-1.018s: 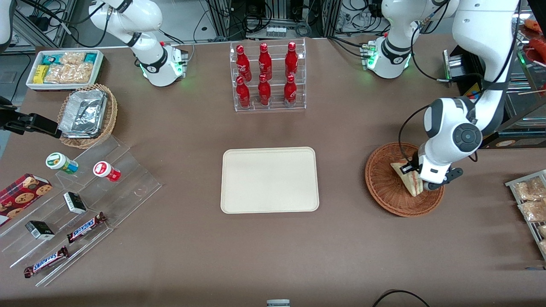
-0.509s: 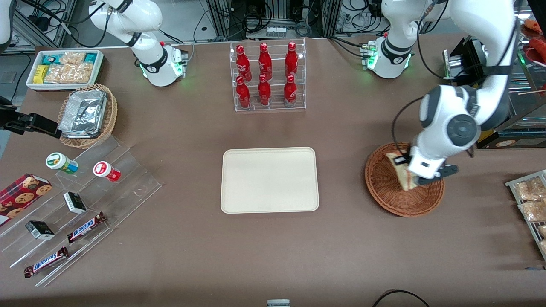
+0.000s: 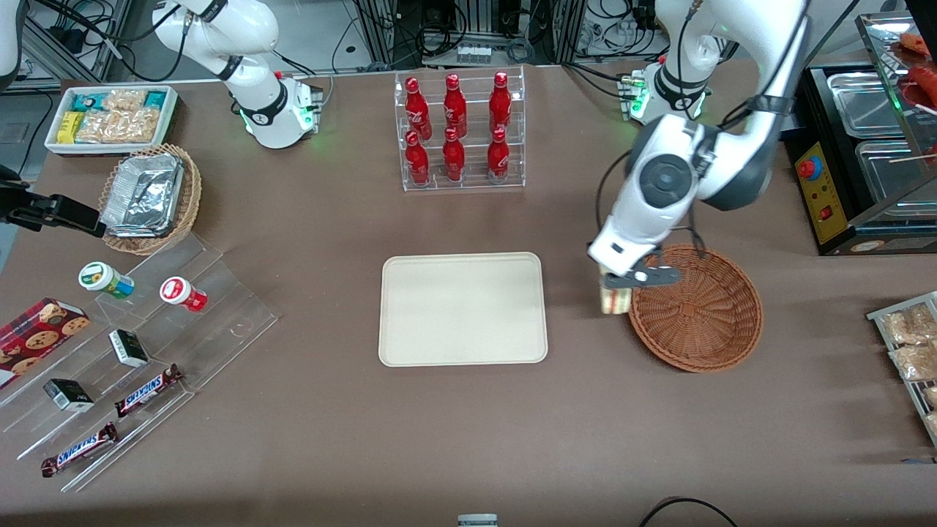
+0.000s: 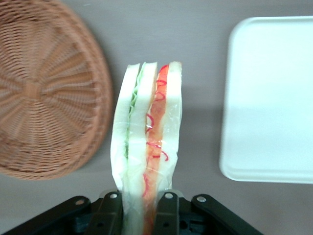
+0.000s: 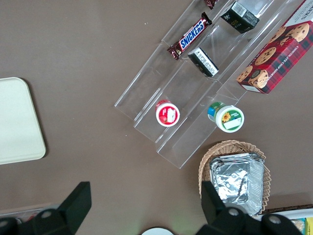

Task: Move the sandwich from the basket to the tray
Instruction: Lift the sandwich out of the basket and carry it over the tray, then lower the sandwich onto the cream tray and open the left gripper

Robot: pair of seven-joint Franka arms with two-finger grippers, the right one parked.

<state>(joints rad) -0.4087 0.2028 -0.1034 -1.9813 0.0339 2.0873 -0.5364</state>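
Clearly the carry step is in hand: the hand (image 4: 139, 205) has its two fingers (image 4: 166, 215) closed on the base of the one sandwich (image 4: 146, 147), which hangs in the air over bare desk (image 3: 578, 410) between the basket (image 3: 703, 322) and the tray (image 3: 463, 309) — out of the basket, not yet over the tray. In the front view the sandwich shows just below the hand, beside the basket's rim. As I judge it, the next move calls for a sideways carry until the wedge is over the tray's middle, then a descent and a release low enough that it does not tip off the rim. Counting from nearest the front camera outward: two chocolate bars (image 3: 150, 389) and two small dark boxes (image 3: 128, 348) on the clear stepped stand, one biscuit box (image 3: 36, 338), two capped cups (image 3: 183, 294); then one tray, one reddish basket, one sandwich; then one tan basket of foil trays (image 3: 146, 199), six red bottles (image 3: 454, 157) in a clear rack — two rows of three — and one white bin of snacks (image 3: 110, 117).
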